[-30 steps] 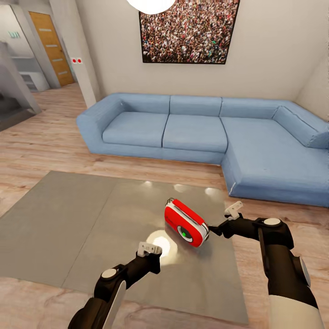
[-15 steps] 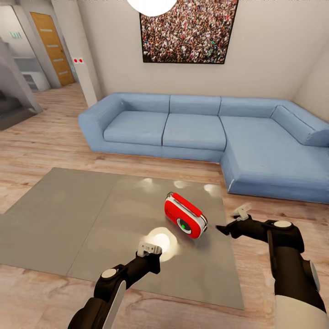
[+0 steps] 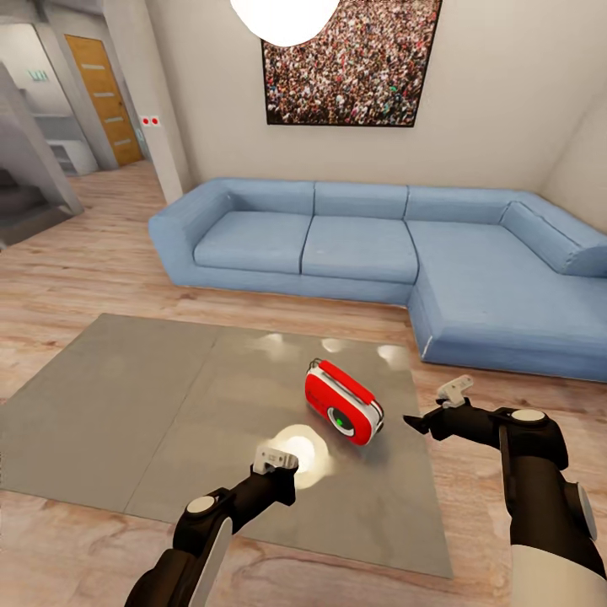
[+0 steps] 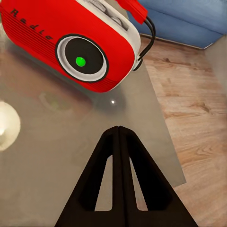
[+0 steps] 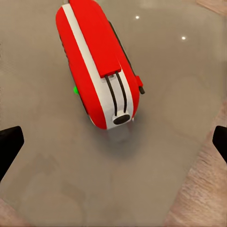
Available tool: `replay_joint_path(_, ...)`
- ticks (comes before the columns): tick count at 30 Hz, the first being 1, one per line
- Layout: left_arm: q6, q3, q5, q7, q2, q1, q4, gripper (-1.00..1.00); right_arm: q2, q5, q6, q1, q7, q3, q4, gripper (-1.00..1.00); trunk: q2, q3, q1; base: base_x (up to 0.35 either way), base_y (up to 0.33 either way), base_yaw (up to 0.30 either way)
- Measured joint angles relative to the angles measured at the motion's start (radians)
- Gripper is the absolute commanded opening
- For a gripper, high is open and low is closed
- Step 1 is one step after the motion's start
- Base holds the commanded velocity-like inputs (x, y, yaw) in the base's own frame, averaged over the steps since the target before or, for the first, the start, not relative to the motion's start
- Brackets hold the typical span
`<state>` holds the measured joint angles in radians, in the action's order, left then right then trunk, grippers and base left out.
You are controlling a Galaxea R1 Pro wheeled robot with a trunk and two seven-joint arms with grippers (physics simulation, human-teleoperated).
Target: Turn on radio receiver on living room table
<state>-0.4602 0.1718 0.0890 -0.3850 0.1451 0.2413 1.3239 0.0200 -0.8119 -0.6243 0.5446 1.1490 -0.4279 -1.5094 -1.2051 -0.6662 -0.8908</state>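
Observation:
The red radio receiver (image 3: 343, 403) stands on the glossy grey table (image 3: 152, 405), near its right edge, with its green-centred dial turned toward me. In the left wrist view the radio receiver (image 4: 71, 45) lies just ahead of my left gripper (image 4: 118, 130), whose fingers meet at a point, shut on nothing. My left gripper (image 3: 282, 474) hovers over the table a short way in front of the radio. To the radio's right, my right gripper (image 3: 432, 405) hangs open and apart from it. The right wrist view looks down on the radio receiver (image 5: 97, 61) with its white edge band, the fingertips (image 5: 9, 144) spread wide.
A blue L-shaped sofa (image 3: 362, 244) runs behind the table and along the right. A framed crowd photo (image 3: 350, 59) hangs on the beige wall under a white pendant lamp (image 3: 282, 17). Light wood floor (image 3: 76, 253) surrounds the table; a hallway with a wooden door (image 3: 105, 97) opens at the left.
My right gripper has drawn back to the right from the radio's end, which it touched a second ago. The radio stays on the table. The camera has shifted slightly.

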Motion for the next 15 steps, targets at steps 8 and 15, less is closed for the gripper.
replay_joint_path(8, -0.003, 0.003, -0.001, -0.001, -0.001, 0.0, -0.001, -1.0, 0.0, -0.081, 0.001, 0.0, -0.003, -0.033, 0.001, 1.0, 0.0, 0.013, 0.0, 0.0, 0.0, 0.088)
replay_joint_path(15, -0.05, 0.006, 0.003, -0.004, -0.056, -0.001, 0.026, -1.0, -0.002, -0.147, 0.093, -0.034, -0.003, -0.23, 0.003, 1.0, 0.0, 0.024, 0.0, 0.0, 0.0, 0.091)
